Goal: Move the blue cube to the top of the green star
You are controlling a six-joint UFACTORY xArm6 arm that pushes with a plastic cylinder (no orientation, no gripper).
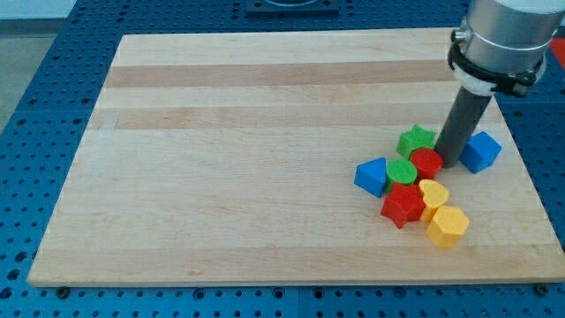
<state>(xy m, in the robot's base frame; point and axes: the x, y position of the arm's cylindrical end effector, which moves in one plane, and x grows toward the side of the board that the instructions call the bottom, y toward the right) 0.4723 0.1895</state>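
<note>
- The blue cube [480, 151] lay near the right edge of the wooden board [265, 132], a solid mid-blue block turned so that one corner faced the view's bottom, its top face lighter than its sides.
- The green star [416, 140], taken here as the landmark, sat to the view's left of the blue cube, with the dark rod standing between the two.
- My tip [448, 163] rested on the board just to the view's right of and slightly below the green star, close against the blue cube's left side; whether it actually touched the cube could not be told.
- The arm carried no jaws at all, only the straight rod, so there was nothing to spread or press together.
- A red cylinder [426, 162] stood just below the green star, right beside my tip on its left.
- A green cylinder [403, 171] sat below and slightly left of the star, touching the red cylinder.
- A second blue block [372, 176], wedge-like in shape, lay further to the left of and below the star.
- A red star [403, 205], a yellow heart [433, 193] and a yellow hexagon-like block [448, 226] were packed together well below the green star.
</note>
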